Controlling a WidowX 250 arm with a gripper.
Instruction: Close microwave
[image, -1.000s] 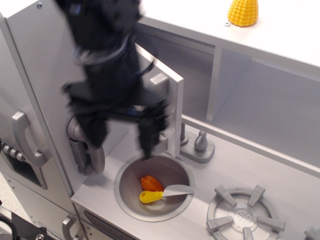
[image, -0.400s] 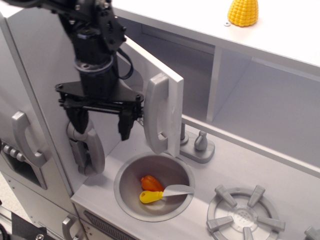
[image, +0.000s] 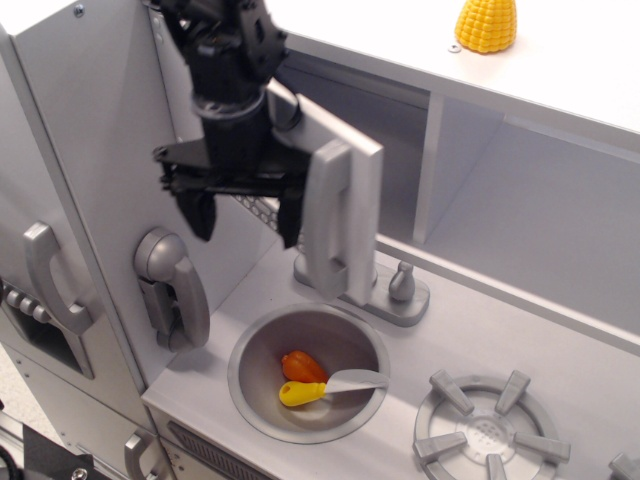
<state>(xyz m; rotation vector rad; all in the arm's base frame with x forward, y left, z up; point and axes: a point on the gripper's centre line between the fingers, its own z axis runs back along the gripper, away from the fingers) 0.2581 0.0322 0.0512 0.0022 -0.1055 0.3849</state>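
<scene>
observation.image: black gripper (image: 244, 222) fingers spread apart, holding nothing, pressed against front of microwave door (image: 345, 190) beside tall silver handle (image: 325, 225). Door partly ajar above sink (image: 262, 340); window and some buttons hidden behind arm. Toy corn (image: 486, 24) on top shelf, partly cropped.

microwave door (image: 345, 215) ajar | gripper (image: 245, 222) beside handle (image: 325, 220), fingers (image: 197, 215) spread
</scene>
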